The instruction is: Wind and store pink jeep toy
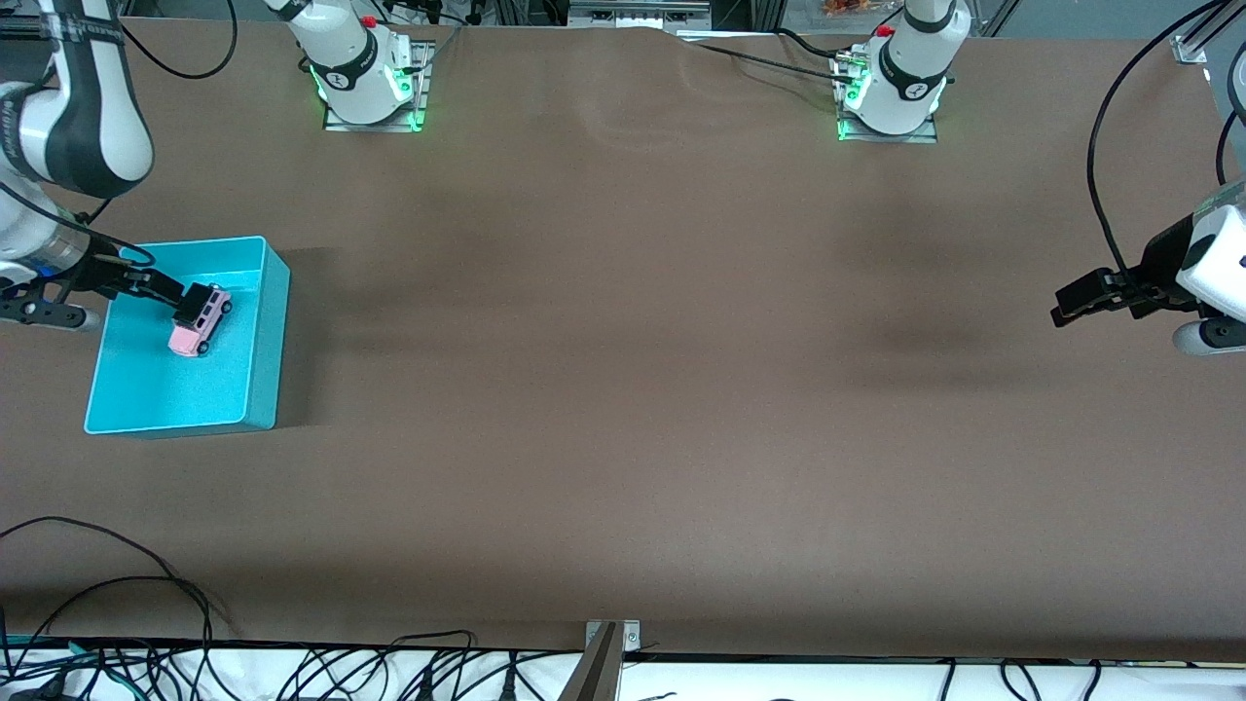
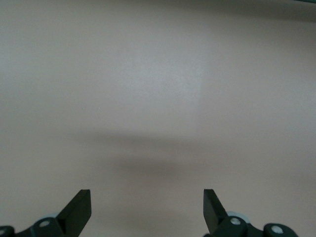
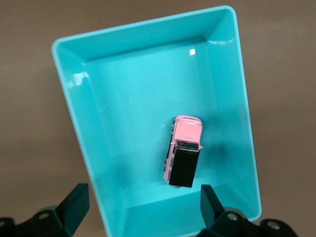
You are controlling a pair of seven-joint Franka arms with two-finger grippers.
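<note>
Turquoise bin (image 1: pixel 258 336), toward the right arm's end of the table: contains the pink jeep toy (image 1: pixel 200 321), resting on the bin floor, ungrasped. Right gripper (image 3: pixel 140 205): over the bin, fingers spread, empty. Left gripper (image 1: pixel 1071 302): waiting over bare table (image 1: pixel 623 389) at the left arm's end, fingers (image 2: pixel 79 210) released.

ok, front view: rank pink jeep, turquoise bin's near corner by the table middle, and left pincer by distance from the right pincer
1. pink jeep toy: in the bin, right under the open right pincer.
2. Turquoise bin near corner: nearer the front camera.
3. Left pincer: open, waiting over the left arm's end of the table.
</note>
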